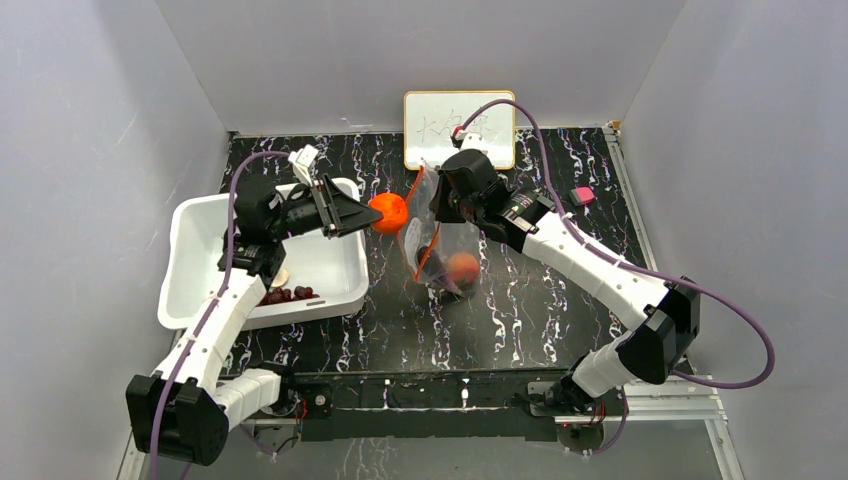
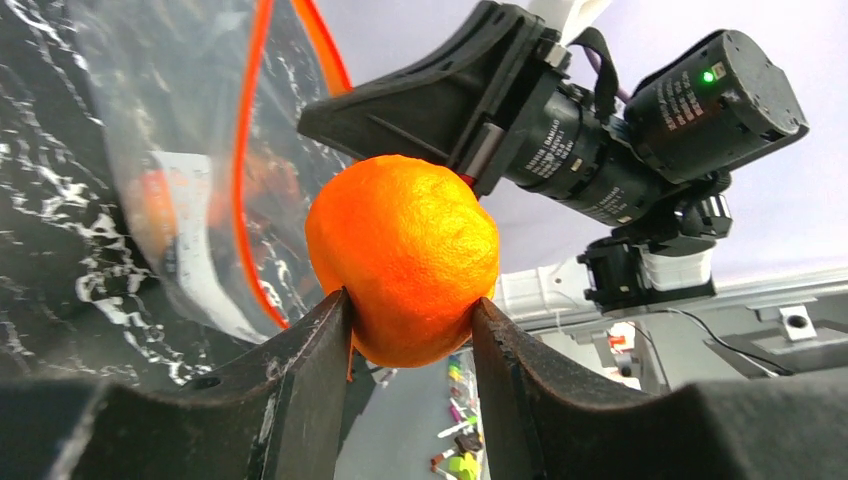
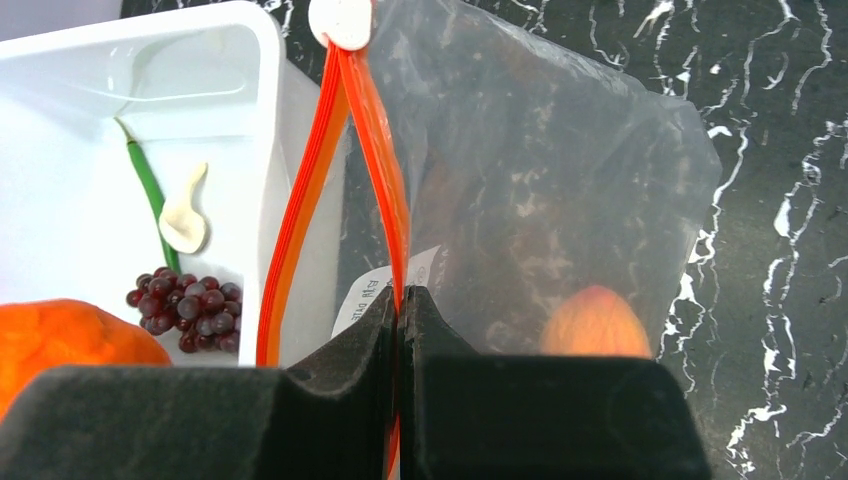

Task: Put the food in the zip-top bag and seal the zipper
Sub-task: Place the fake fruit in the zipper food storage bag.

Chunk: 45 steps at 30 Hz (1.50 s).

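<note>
Bin (image 1: 200,250): white, on the left of the desk (image 1: 520,320), its long side running left to right.
Grapes (image 3: 185,310): dark red bunch lying in the bin's near corner.
Pod (image 3: 148,185): thin and green, flat on the bin floor, its long axis running from the grapes toward the far wall.
White bit (image 3: 185,215): just beside the pod, touching or nearly so.
Left pincer (image 2: 410,310): reached over the bin's right rim, pointing right toward the bag, fingers clamped on either side of the orange.
Orange (image 2: 402,255): round and dimpled, held off the desk between bin and bag, just beside the bag's mouth.
Bag (image 1: 445,240): clear and crinkly, hung upright at the desk's centre with its long axis near vertical, mouth uppermost and facing left toward the orange.
Zipper (image 3: 375,150): its two red-orange strips met at the white slider (image 3: 341,20) and spread apart from there, so the mouth stood open; one strip bowed toward the bin.
Fruit (image 3: 595,320): orange-pink, low inside the bag.
Right pincer (image 3: 400,300): fingers pressed together on the other zipper strip, holding the bag up.
Whiteboard (image 1: 459,128): propped against the back wall behind the bag.
</note>
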{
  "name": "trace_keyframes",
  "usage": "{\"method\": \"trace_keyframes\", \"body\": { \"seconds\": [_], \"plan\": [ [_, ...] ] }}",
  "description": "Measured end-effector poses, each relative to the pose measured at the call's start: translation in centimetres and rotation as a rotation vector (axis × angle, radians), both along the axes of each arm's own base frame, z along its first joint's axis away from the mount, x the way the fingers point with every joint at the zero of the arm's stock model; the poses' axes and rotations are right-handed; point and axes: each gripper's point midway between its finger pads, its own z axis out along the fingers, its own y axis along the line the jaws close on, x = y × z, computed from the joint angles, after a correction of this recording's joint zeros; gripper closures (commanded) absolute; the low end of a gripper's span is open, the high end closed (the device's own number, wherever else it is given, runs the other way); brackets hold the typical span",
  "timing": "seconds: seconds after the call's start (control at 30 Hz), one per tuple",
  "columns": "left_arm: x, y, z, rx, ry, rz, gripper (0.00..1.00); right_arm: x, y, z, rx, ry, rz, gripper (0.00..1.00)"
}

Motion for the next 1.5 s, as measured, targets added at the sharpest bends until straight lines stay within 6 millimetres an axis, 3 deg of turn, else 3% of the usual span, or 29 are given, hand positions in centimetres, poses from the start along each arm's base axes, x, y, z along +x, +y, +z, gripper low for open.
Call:
{"method": "trace_keyframes", "body": {
  "seconds": [0.33,0.47,0.6,0.7,0.8,0.97,1.1,1.27,1.33,1.5],
  "plan": [
    [-0.9,-2.7,0.8,-0.066,0.038,-0.041,0.84,-0.8,1.1,1.0,0.057,-0.003,0.068,1.0],
    [-0.6,-3.0,-0.1,-0.068,0.07,-0.034,0.84,-1.3,1.4,2.0,0.098,-0.024,0.094,1.0],
    [-0.6,-3.3,-2.6,-0.041,0.137,-0.007,0.81,-1.9,1.4,2.7,0.128,-0.038,0.117,1.0],
    [-0.6,-3.4,-3.7,-0.005,0.153,0.01,0.73,-2.1,1.6,3.1,0.144,-0.045,0.128,1.0],
    [-0.5,-3.4,-4.8,0.029,0.182,0.027,0.54,-2.4,2.1,3.2,0.173,-0.053,0.157,1.0],
    [0.0,-3.5,-5.9,0.055,0.23,0.031,0.41,-3.1,2.7,2.1,0.196,-0.024,0.192,1.0],
    [0.1,-3.5,-5.3,0.059,0.198,0.036,0.32,-3.3,2.8,1.5,0.202,-0.016,0.2,1.0],
    [-0.1,-2.9,-2.8,0.067,0.075,0.062,0.32,-3.6,2.4,1.1,0.205,-0.014,0.198,1.0],
    [0.0,-2.5,-1.5,0.099,0.008,0.081,0.33,-3.1,1.6,1.1,0.19,-0.02,0.151,1.0],
    [0.8,-0.7,-1.5,0.289,-0.056,0.142,0.34,-2.1,-1.1,1.8,0.116,-0.025,0.043,1.0]
  ]
}}
